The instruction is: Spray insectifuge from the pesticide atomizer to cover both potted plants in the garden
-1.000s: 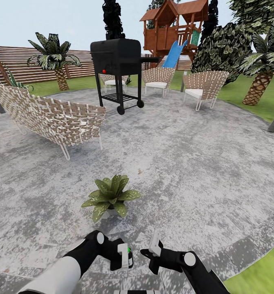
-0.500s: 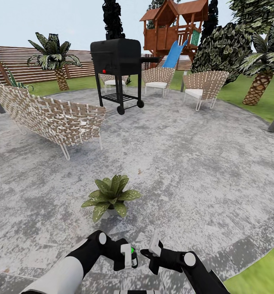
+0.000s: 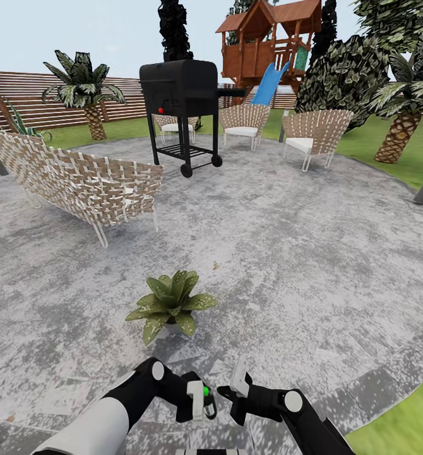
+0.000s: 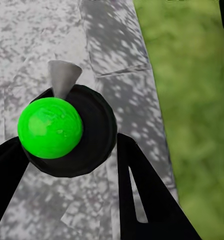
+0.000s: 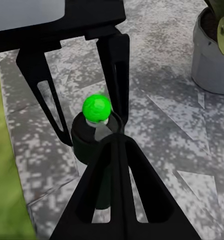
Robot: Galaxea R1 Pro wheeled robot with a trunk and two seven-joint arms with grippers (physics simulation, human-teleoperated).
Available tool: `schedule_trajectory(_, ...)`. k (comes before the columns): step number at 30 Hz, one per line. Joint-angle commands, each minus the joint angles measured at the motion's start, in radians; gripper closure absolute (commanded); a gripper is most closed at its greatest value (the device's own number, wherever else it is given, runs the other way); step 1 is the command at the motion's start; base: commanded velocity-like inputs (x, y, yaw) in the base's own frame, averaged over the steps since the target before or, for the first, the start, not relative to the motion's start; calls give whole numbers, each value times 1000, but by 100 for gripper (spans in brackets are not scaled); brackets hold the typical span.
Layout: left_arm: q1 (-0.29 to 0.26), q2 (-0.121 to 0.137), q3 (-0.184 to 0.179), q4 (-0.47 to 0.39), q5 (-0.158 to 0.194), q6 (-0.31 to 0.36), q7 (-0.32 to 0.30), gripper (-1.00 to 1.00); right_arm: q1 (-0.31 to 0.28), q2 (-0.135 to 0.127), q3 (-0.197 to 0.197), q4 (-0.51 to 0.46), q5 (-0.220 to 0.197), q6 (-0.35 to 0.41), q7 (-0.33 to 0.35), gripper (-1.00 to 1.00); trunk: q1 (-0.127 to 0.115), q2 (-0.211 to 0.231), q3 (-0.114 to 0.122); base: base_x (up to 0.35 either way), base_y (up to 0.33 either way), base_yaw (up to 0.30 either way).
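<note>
The pesticide atomizer (image 3: 205, 393) is a small black bottle whose top shows bright green, with a grey cone nozzle. My left gripper (image 3: 199, 401) is shut on it, low in front of me. In the left wrist view the atomizer (image 4: 86, 145) sits between the two black fingers (image 4: 142, 200). My right gripper (image 3: 233, 388) hangs just right of it; in the right wrist view its fingers (image 5: 117, 165) meet in a point, shut on nothing, aimed at the atomizer (image 5: 94, 142). One potted plant (image 3: 170, 306) stands on the paved patio (image 3: 287, 265) just beyond both grippers, its grey pot (image 5: 212, 55) partly in view.
A woven sofa (image 3: 79, 183) stands at the left and a black grill (image 3: 183, 95) farther back. Woven chairs (image 3: 315, 133) ring the patio's far side before a wooden play set (image 3: 268, 44). Lawn (image 3: 401, 423) borders the patio at the near right. A slatted fence (image 3: 22, 101) runs behind.
My left gripper has carried the atomizer a little to the right, closer to the right gripper. The right arm and the plant have not moved.
</note>
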State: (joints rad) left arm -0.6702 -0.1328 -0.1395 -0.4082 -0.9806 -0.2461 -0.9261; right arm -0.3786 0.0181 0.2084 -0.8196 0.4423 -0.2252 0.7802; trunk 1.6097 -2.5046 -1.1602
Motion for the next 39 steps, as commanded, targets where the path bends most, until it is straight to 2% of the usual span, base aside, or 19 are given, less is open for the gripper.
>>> schedule_trajectory(1, 0, 0, 0, -1, -6, -6, -2, 100, 0, 0, -1, 0, 10, -6, 1, 100, 0, 0, -1, 0, 0, 0)
schedule_trajectory(16, 0, -27, 0, -5, -6, -7, -3, 100, 0, 0, -1, 0, 10, -6, 1, 100, 0, 0, -1, 0, 0, 0)
schedule_trajectory(31, 0, -34, 0, -10, -6, -7, -3, 100, 0, 0, -1, 0, 10, -6, 1, 100, 0, 0, -1, 0, 0, 0)
schedule_trajectory(36, 0, -21, -5, -2, -8, -6, -2, 100, 0, 0, -1, 0, 10, -6, 0, 100, 0, 0, -1, 0, 0, 0)
schedule_trajectory(39, 2, 0, -6, 1, -17, -4, 0, 100, 0, 0, -1, 2, 10, -6, 1, 100, 0, 0, -1, 0, 0, 0)
